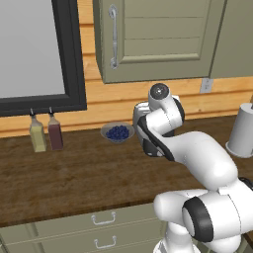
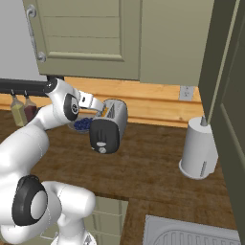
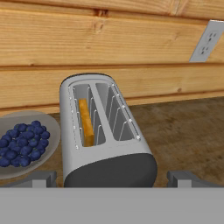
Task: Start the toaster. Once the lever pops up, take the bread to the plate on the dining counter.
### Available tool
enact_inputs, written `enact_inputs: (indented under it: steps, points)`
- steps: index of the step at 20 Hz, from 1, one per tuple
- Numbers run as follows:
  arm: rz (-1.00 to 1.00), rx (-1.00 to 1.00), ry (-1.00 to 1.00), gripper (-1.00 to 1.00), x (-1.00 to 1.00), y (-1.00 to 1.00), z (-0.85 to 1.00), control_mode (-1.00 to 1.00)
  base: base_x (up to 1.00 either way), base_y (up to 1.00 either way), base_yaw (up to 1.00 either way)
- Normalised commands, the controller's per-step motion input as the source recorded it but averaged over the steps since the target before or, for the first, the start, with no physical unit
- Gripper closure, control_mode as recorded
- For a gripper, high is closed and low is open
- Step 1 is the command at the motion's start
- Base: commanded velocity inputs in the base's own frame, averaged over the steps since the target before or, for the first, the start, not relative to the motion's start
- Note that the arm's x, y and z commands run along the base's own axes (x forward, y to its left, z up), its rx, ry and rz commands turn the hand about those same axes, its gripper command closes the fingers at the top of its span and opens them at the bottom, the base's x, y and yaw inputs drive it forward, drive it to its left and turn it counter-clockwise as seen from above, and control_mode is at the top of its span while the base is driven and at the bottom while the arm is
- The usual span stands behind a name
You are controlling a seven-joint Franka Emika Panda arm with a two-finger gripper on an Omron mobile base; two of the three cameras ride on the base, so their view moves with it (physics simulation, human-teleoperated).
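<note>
The toaster [image 3: 103,131], rounded brushed silver with a dark end panel, stands on the wood-grain tabletop [image 3: 188,131] by the plank wall. Golden bread [image 3: 86,121] sits upright in its left slot. The fingers [image 3: 111,178] are spread wide before it. A grey bowl [image 3: 26,143] of glossy blueberries is just beside it.
</note>
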Motion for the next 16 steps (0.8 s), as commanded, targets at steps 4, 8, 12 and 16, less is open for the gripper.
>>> enact_inputs:
  steps: [4,8,12,16]
  points:
    - [0.0,0.0,0.0,-1.0,0.0,0.0,0.0,-1.0,0.0,0.0,0.0]
    - [0.0,0.0,0.0,-1.0,0.0,0.0,0.0,-1.0,0.0,0.0,0.0]
    - [0.0,0.0,0.0,-1.0,0.0,0.0,0.0,-1.0,0.0,0.0,0.0]
    - [0.0,0.0,0.0,-1.0,0.0,0.0,0.0,-1.0,0.0,0.0,0.0]
